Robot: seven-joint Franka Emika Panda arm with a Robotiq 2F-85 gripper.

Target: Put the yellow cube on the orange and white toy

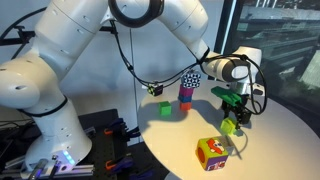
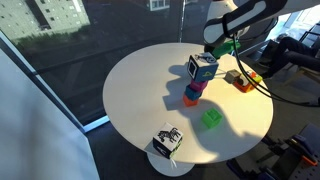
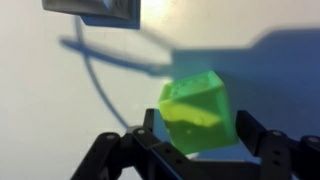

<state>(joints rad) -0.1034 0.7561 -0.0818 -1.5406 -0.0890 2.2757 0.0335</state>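
Note:
The yellow cube (image 3: 195, 113) sits between my gripper's two fingers (image 3: 197, 128) in the wrist view, neither finger yet against its sides. In an exterior view the cube (image 1: 229, 126) sits under the gripper (image 1: 235, 113), on the white table. The orange and white toy (image 1: 210, 153) stands on the table a little nearer the front edge than the cube. It also shows in an exterior view (image 2: 243, 80), below the gripper (image 2: 227, 47); the yellow cube is hidden there.
A tall stack with a checkered top (image 1: 189, 86) (image 2: 200, 72) stands mid-table, with a darker green cube (image 1: 166, 110) (image 2: 211, 119) beside it. A black-and-white block (image 2: 167, 141) sits near the table edge (image 2: 130, 140). A pale block edge (image 3: 92, 10) shows in the wrist view.

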